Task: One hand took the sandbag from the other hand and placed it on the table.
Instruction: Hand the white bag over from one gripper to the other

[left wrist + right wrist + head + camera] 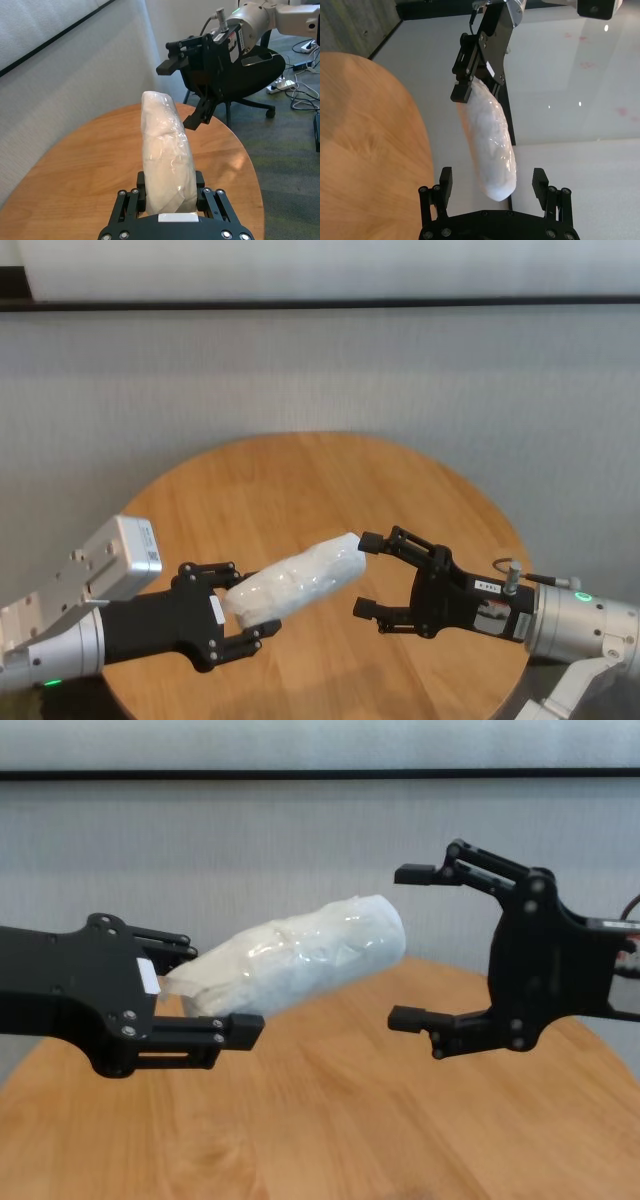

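Observation:
The sandbag (295, 580), white and wrapped in crinkly clear plastic, hangs in the air above the round wooden table (320, 480). My left gripper (240, 602), the plain black one, is shut on one end of it (167, 155). The free end points toward my right gripper (366, 575), the claw with the labelled plate, which stands open. In the right wrist view the bag's tip (492, 135) reaches just between the spread fingers of the right gripper (492, 177), with a gap on each side. The chest view shows the sandbag (300, 960) tilted upward toward the right gripper (407, 945).
A grey wall stands behind the table. A black office chair (250, 70) and floor cables (300, 95) lie beyond the table's far right edge. Bare tabletop (330, 1120) spreads under both grippers.

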Available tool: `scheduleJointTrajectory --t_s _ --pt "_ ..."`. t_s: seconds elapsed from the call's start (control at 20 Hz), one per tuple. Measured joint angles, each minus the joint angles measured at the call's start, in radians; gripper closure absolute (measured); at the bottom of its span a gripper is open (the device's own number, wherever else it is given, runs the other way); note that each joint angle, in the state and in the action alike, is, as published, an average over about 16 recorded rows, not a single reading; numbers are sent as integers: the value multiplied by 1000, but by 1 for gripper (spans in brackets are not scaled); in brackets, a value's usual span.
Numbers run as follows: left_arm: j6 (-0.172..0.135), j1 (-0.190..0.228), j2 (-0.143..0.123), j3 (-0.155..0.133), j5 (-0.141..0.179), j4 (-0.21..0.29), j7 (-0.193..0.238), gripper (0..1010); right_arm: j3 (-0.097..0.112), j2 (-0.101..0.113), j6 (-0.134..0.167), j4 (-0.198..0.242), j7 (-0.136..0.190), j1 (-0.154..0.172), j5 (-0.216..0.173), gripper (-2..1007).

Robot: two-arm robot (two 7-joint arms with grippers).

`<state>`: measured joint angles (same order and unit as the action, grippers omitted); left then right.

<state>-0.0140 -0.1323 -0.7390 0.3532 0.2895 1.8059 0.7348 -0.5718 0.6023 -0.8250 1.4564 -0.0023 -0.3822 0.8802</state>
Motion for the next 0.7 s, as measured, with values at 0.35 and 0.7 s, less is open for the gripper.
scheduleJointTrajectory --t_s 0.35,0.7 --pt "0 0 0 0 0 0 0 441 -25 -22 10 -35 -3 -29 9 -1" --pt "0 0 0 0 0 0 0 441 -48 -41 24 -59 -8 -52 10 -2"
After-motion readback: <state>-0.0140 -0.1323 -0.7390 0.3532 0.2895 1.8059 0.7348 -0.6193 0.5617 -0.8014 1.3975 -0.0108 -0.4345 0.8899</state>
